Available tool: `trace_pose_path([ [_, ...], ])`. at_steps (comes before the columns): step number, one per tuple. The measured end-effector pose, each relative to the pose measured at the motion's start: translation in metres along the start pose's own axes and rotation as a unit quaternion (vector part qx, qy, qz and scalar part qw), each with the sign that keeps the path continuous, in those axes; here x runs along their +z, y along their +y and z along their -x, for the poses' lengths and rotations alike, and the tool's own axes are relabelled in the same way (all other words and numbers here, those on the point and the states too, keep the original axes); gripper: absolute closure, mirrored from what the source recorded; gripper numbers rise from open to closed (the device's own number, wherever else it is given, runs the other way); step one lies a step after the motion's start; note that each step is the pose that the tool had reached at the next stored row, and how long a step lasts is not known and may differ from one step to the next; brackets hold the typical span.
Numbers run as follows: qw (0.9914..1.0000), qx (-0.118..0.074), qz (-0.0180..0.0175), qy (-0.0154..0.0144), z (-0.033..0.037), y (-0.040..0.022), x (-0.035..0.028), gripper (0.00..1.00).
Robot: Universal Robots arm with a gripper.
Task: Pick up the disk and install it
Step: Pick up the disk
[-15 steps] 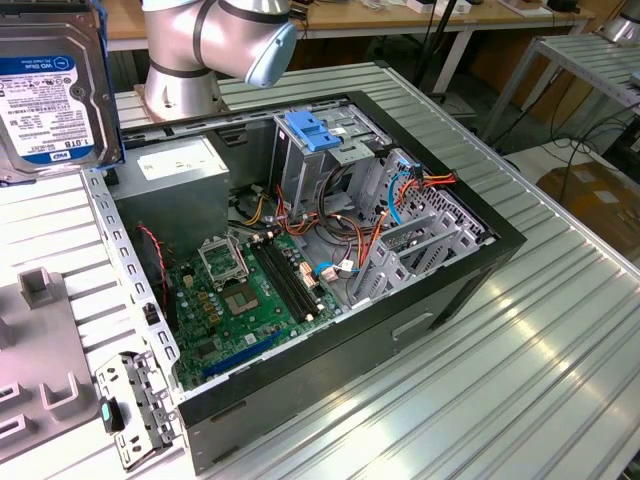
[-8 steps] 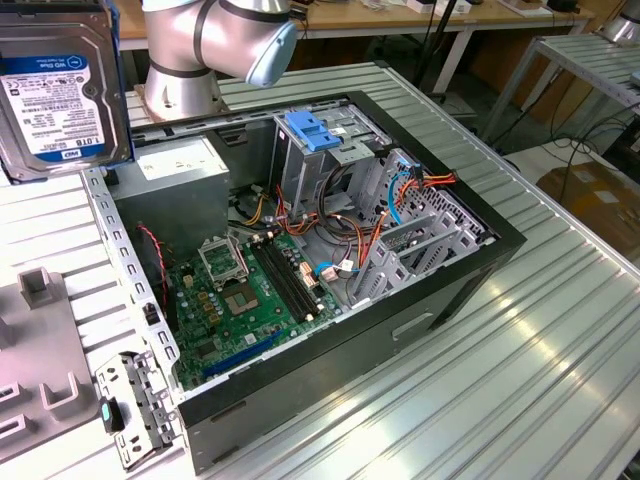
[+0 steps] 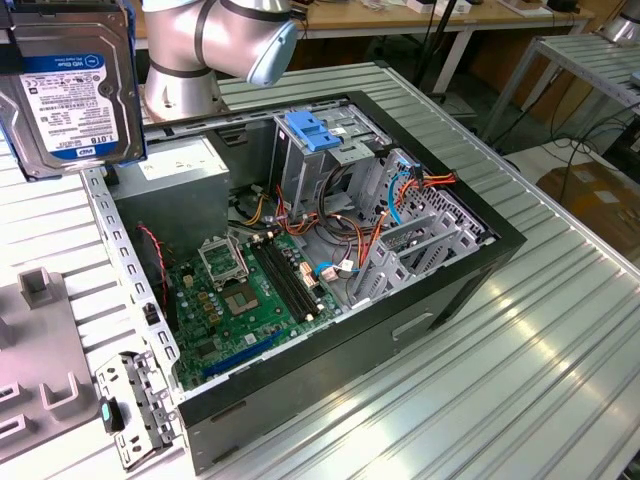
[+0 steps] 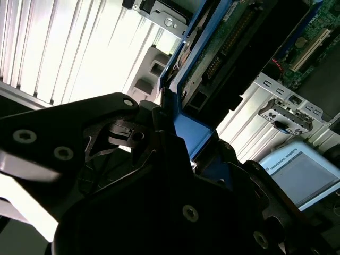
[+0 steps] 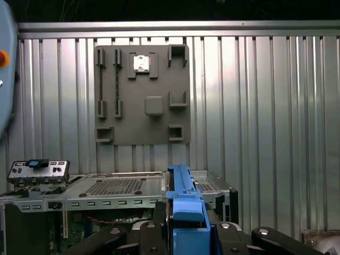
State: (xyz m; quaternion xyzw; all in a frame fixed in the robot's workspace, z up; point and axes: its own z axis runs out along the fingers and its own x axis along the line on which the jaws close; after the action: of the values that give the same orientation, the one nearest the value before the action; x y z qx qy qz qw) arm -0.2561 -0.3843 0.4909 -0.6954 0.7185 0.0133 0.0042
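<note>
The claw (image 4: 186, 141) is clamped on the disk (image 3: 70, 85). In both wrist views its black fingers (image 5: 159, 234) press from either side on the blue carrier end (image 5: 186, 204), and the second wrist view shows the drive edge-on with its green circuit side turned outward. In the exterior view the disk hangs clear of the table (image 3: 560, 330), at that view's upper left, white label with its blue band facing the camera. It stands over the corner of the open computer case (image 3: 470, 270) where the grey power supply (image 3: 175, 175) sits, touching nothing there. Inside the case lies the green motherboard (image 3: 250, 290), with red and orange cables running toward the drive bays at the exterior view's right. The tall metal cage (image 3: 300, 175) topped by a blue latch (image 3: 315, 130) stands at the back. A port bracket (image 3: 135, 410) leans at the case's near corner, and a grey fixture plate (image 5: 142, 95) lies flat on the ribbed table beside the case. Behind the case rises the arm (image 3: 210, 40), its silver base on the table.
</note>
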Motion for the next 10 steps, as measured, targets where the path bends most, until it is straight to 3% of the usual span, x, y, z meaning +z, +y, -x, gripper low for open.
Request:
trace_pose_path([
  [10,1.0,0.0,0.0001,0.0,-0.0001,-0.0117,-0.0002,0.63],
])
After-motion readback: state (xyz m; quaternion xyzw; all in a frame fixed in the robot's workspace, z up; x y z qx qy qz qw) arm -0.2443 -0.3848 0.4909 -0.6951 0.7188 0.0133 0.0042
